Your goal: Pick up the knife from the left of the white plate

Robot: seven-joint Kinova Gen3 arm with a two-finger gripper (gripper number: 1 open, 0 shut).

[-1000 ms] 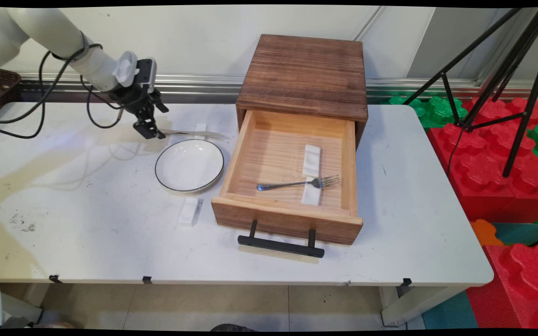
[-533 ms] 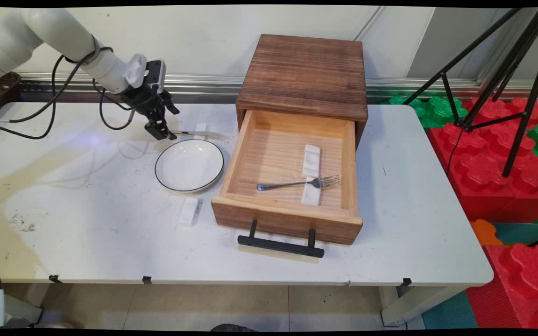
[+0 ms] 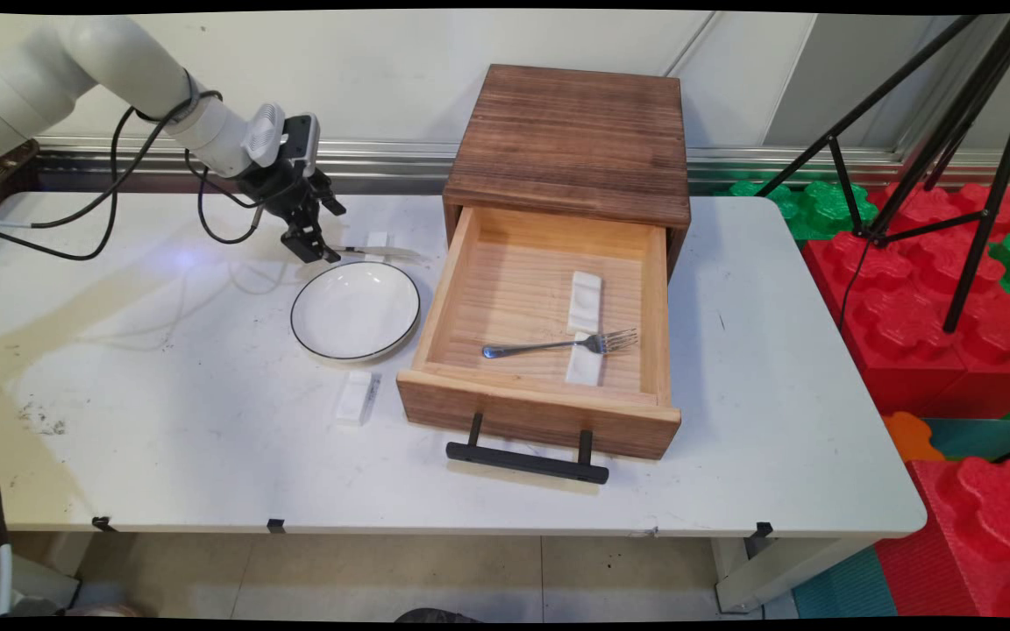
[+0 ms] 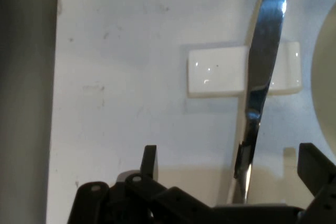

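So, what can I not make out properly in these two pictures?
1. Silver knife: in the main view its handle end is hidden behind the black gripper; in the hand view the gripper's linkage covers that end.
2. White round plate: in the hand view the right edge leaves only a sliver.
3. Small white block beside the wooden drawer: in the main view it is too small to identify.

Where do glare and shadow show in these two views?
Hand view: bright glare streaks the knife blade, small highlights dot the white rest under it, and a soft shadow lies beside the blade. Main view: the arm's cables and the end effector cast faint shadows on the table.
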